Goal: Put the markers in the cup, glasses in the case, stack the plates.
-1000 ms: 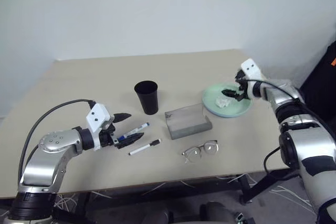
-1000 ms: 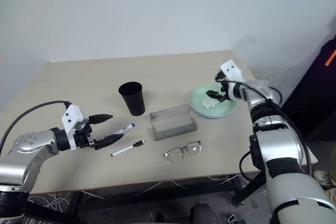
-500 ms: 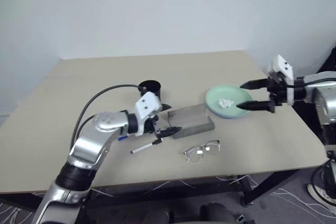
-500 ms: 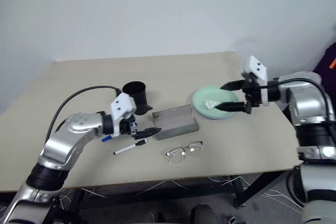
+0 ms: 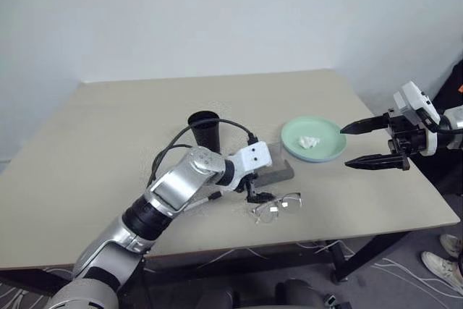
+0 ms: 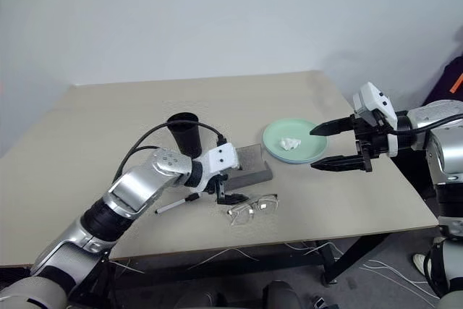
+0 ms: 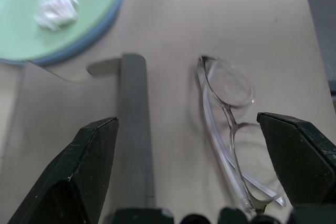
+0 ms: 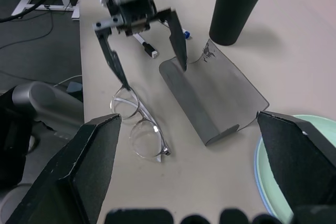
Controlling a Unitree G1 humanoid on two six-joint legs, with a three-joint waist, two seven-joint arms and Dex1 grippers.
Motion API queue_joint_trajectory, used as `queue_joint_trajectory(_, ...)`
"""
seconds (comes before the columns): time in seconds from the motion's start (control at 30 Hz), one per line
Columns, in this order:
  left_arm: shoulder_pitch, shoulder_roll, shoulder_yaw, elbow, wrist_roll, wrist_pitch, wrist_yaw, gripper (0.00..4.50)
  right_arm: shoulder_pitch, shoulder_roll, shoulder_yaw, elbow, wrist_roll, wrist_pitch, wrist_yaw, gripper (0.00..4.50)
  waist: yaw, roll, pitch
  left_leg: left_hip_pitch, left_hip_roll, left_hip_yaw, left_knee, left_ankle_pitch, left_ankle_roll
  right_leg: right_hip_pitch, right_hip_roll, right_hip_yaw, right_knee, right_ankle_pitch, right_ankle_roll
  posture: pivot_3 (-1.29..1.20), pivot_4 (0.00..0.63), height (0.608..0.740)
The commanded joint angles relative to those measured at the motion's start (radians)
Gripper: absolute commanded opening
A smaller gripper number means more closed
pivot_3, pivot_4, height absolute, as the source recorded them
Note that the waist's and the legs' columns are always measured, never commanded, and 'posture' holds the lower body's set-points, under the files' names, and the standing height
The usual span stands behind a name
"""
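The clear-framed glasses (image 5: 278, 206) lie on the table in front of the grey case (image 8: 210, 98), whose translucent lid stands up. My left gripper (image 5: 255, 192) hangs open just above the table, its fingers (image 7: 79, 177) spanning the case's front wall and the glasses. The black cup (image 5: 204, 132) stands behind my left arm. A black-capped marker (image 6: 177, 204) lies under that arm, and the blue one (image 8: 185, 35) peeks out beside it. A mint green plate (image 5: 329, 151) holds a white tissue (image 5: 311, 141), with a blue rim (image 7: 89, 38) beneath it. My right gripper (image 5: 345, 147) is open, right of the plates.
The table's right edge (image 5: 405, 179) runs under my right gripper. Cables (image 5: 217, 258) hang below the front edge. A wide stretch of bare tabletop (image 5: 108, 142) lies to the left and behind the cup.
My left gripper has swung right, from the markers to the case and glasses. My right gripper has drawn back from over the plate to the table's right edge. Both stay open.
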Motion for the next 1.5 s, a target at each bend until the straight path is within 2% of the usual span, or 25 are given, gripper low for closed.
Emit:
queue_joint_trajectory(0.03,-0.068,-0.036,-0.049,0.021,0.046,0.038,0.006,4.50,0.008,0.014,-0.023,-0.028,0.020,-0.016,-0.022,4.46,0.003,0.000,0.000,0.000,0.000,0.000,0.000,0.000,0.000,0.000,0.000,0.000,0.000,0.000,0.000,0.00,0.000,0.732)
queue_joint_trajectory(0.63,-0.220,-0.163,-0.203,0.156,0.124,0.139,-0.016,4.50,0.053,0.039,-0.018,-0.061,0.027,-0.007,-0.070,4.46,0.011,0.000,0.000,-0.001,-0.002,0.000,0.000,0.000,0.000,-0.001,0.002,0.006,0.000,0.000,0.000,0.00,0.000,0.732)
queue_joint_trajectory(0.77,-0.233,-0.174,-0.225,0.173,0.133,0.138,-0.028,3.65,0.056,0.042,-0.016,-0.062,0.027,-0.009,-0.075,4.50,0.011,0.000,0.000,-0.001,-0.002,0.000,0.000,0.000,0.000,-0.001,0.002,0.006,0.000,0.000,0.000,0.00,0.000,0.732)
queue_joint_trajectory(1.03,-0.233,-0.165,-0.268,0.165,0.157,0.141,-0.053,0.72,0.059,0.045,-0.016,-0.074,0.027,0.004,-0.089,4.50,0.011,0.000,0.000,-0.001,-0.002,0.001,0.000,0.000,0.000,-0.001,0.003,0.009,0.000,0.000,0.000,0.00,0.000,0.732)
queue_joint_trajectory(1.5,-0.239,-0.158,-0.267,0.166,0.167,0.115,-0.093,0.72,0.047,0.053,-0.004,-0.076,0.017,0.017,-0.112,4.50,0.011,0.000,0.000,-0.001,-0.002,0.001,0.001,0.000,0.001,-0.001,0.004,0.011,0.000,0.000,0.000,0.00,0.000,0.732)
